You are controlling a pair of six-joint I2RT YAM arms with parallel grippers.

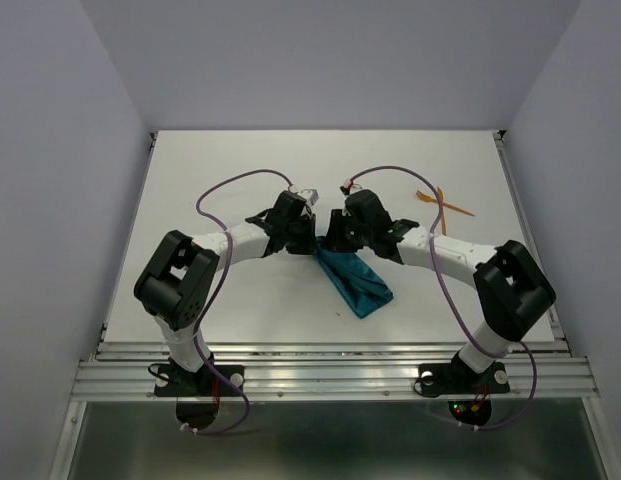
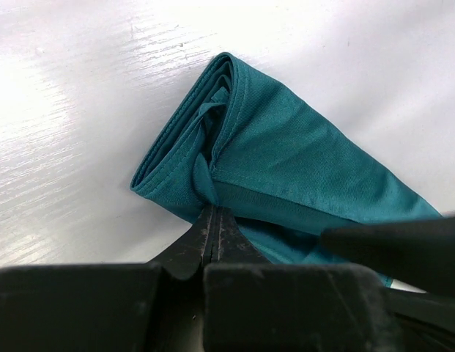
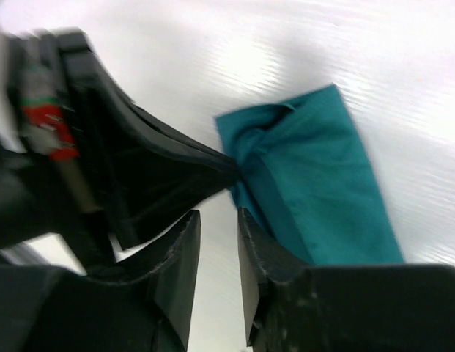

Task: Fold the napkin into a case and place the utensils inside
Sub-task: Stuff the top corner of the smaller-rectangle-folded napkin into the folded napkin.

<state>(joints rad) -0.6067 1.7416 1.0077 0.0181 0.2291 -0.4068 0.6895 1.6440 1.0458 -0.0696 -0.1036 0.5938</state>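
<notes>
Napkin (image 1: 355,282) folding is the step in hand, as I judge it. The teal cloth lies as a narrow, layered band on the worktop (image 1: 220,170), but the folding does not look finished to me, and the utensils (image 1: 445,207) are not inside.

My left fingers (image 2: 216,229) are fully closed and pinch a small fold of cloth at the end of the band nearest to them. From that pinch the band runs away from the tips, with its layered corner ahead and a little to the left.

My right fingers (image 1: 328,240) stand partly open with nothing between them. The same end of the cloth lies just beyond their tips, touching or only very near; I cannot tell which.

The orange utensils lie together far off to the right of my right fingers, well apart from both pairs.

The next move, I think, calls for a clean hold with the right fingers on the loose layer, so that the fold lies flat and a pocket is left for the cutlery.
</notes>
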